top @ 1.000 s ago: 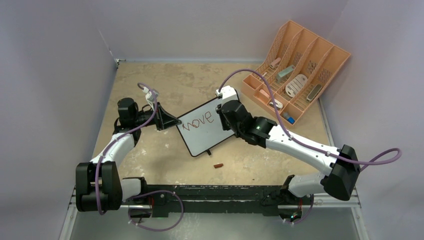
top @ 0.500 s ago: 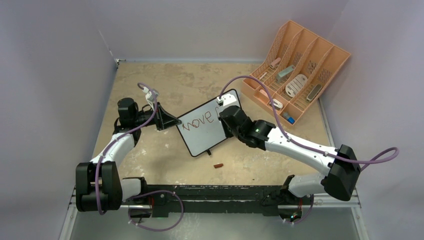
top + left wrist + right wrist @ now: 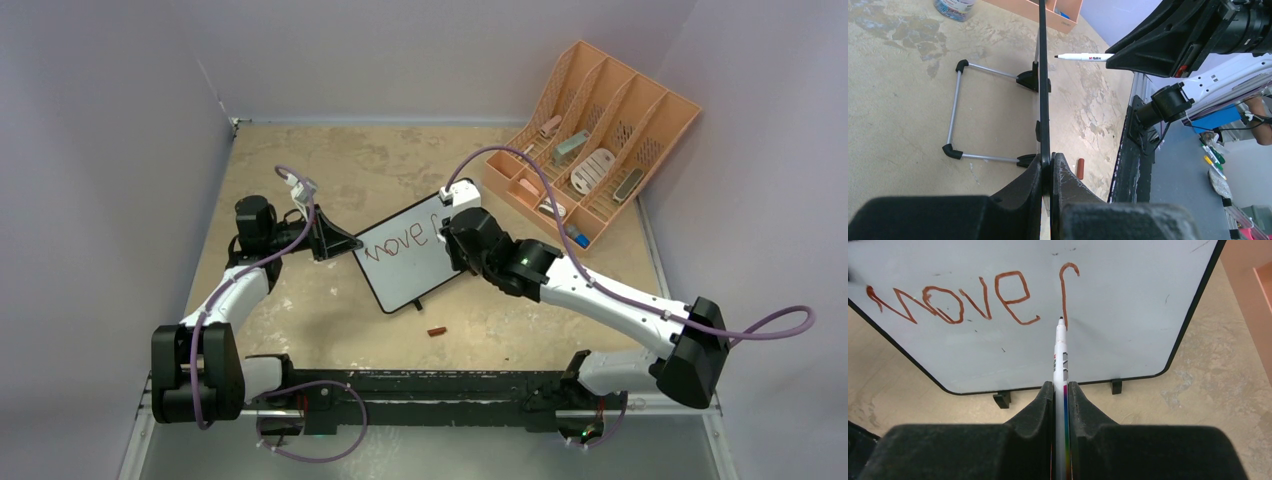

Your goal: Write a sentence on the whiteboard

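Observation:
The whiteboard (image 3: 405,255) stands tilted on its feet mid-table, with red "move" and a fresh hooked stroke on it (image 3: 998,340). My left gripper (image 3: 345,243) is shut on its left edge, seen edge-on in the left wrist view (image 3: 1044,100). My right gripper (image 3: 452,240) is shut on a white marker (image 3: 1060,360). The marker tip sits at the foot of the hooked stroke; the left wrist view shows the marker (image 3: 1083,57) a little off the board.
A peach slotted organizer (image 3: 590,140) with small items stands at the back right. A small red cap (image 3: 436,331) lies on the table in front of the board, also in the left wrist view (image 3: 1080,167). The board's wire stand (image 3: 955,115) props it behind.
My right gripper has shifted right and down along the board with the marker, leaving a new hooked stroke after "move". The left arm and board have not moved.

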Motion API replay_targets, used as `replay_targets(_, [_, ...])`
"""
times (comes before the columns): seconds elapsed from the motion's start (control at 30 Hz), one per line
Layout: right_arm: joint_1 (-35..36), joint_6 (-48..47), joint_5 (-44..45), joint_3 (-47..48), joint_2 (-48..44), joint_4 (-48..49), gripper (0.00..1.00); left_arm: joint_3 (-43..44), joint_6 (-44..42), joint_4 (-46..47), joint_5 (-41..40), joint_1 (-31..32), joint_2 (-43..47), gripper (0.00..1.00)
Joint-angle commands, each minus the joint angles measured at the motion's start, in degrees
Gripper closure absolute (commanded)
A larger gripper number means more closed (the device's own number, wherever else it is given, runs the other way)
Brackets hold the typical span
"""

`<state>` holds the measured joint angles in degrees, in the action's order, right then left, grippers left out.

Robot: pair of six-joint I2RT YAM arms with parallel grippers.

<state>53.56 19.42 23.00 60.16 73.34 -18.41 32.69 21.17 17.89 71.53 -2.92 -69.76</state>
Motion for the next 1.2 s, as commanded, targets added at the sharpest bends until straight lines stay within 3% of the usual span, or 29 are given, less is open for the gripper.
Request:
replay_targets(0.0, [-0.2,-0.4,0.8,3.0,-1.0,2.7,1.00,1.5,-3.1,-0.4,0.9,0.6,-0.3,1.00])
replay_targets(1.17, [-0.8,-1.2,5.1,3.1,2.2,5.6,1.00,1.5,-3.2,-0.5,0.9,0.6,-0.3,1.00])
